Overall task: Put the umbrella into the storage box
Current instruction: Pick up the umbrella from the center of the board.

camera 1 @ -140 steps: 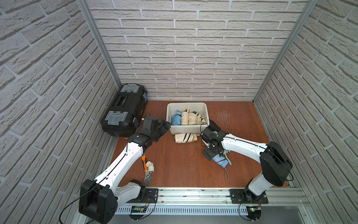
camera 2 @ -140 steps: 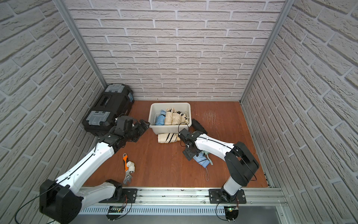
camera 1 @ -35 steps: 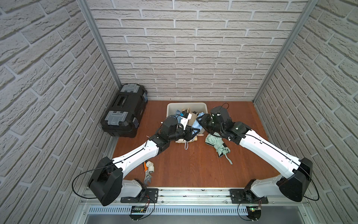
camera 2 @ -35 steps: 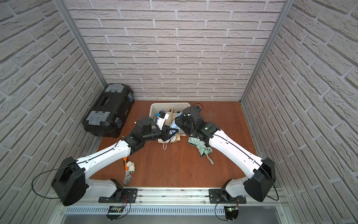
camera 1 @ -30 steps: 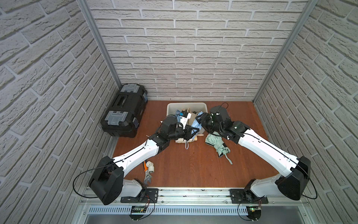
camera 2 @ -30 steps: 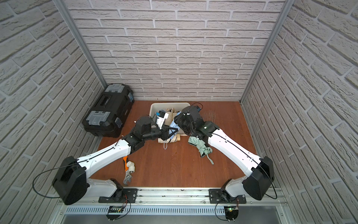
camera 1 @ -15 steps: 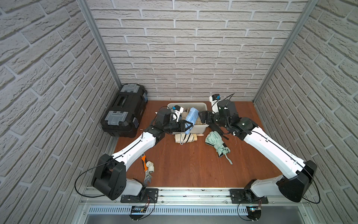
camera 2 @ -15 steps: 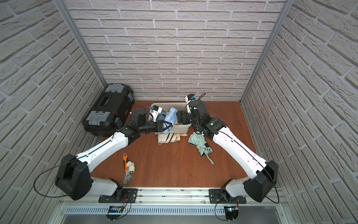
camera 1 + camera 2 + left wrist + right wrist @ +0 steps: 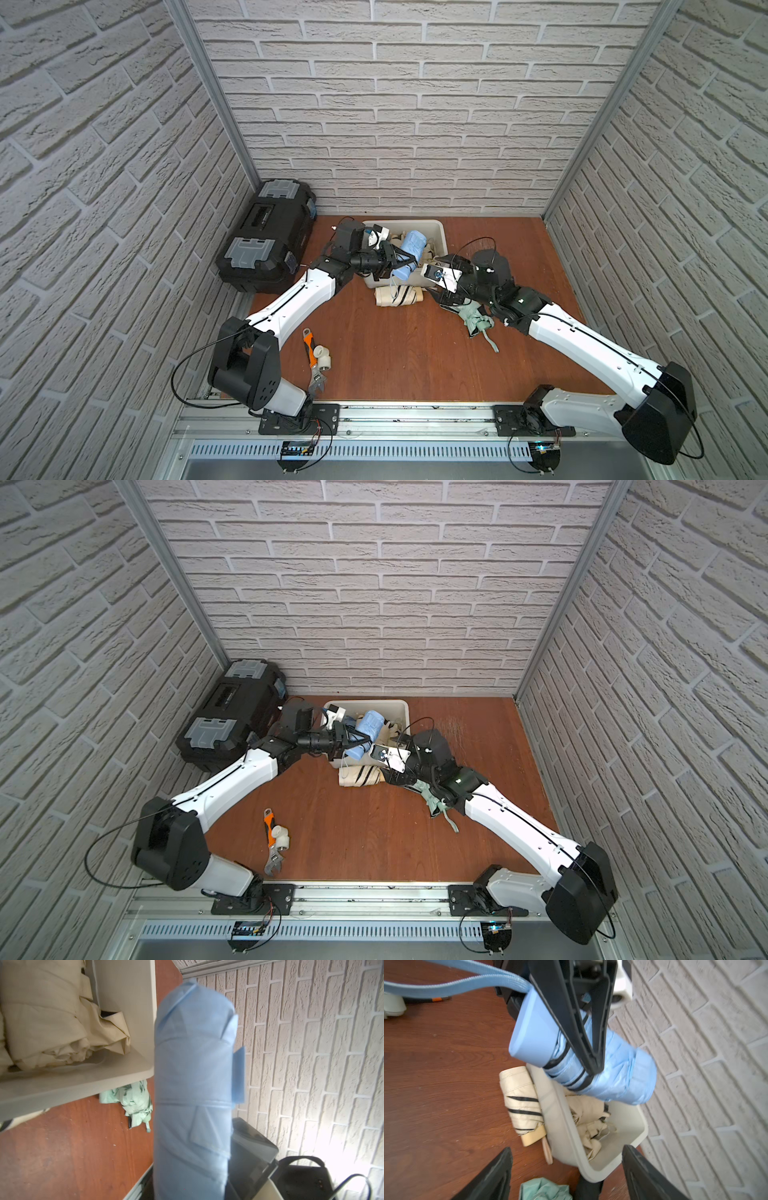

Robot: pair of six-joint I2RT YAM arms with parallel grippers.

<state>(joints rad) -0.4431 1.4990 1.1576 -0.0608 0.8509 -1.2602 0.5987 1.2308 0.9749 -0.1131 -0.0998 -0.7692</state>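
The brown tabletop [image 9: 395,353] is walled in brick on three sides, with open boards across its front half. A black toolbox [image 9: 266,237] sits in the back left corner, and the storage box [image 9: 437,225] sits near the back wall at the middle. The folded blue umbrella [image 9: 409,253] hangs in the air over the box's front left rim. Its long axis slants front to back, with the handle end out past the rim and the canopy tip over the inside. The right wrist view shows the left fingers [image 9: 571,1028] clenched across its middle and a strap trailing from the handle. The left wrist view shows the umbrella's fabric and closing tab. Inside the box are crumpled beige umbrellas, and the bottom is bare at the end nearest the right fingers [image 9: 496,1176], which are spread wide and hold nothing. A striped beige umbrella [image 9: 397,297] lies against the box's front wall. A green umbrella [image 9: 476,324] lies just beside the right arm. A wrench [image 9: 311,361] and a pipe fitting [image 9: 323,358] lie front left, well apart from the box.
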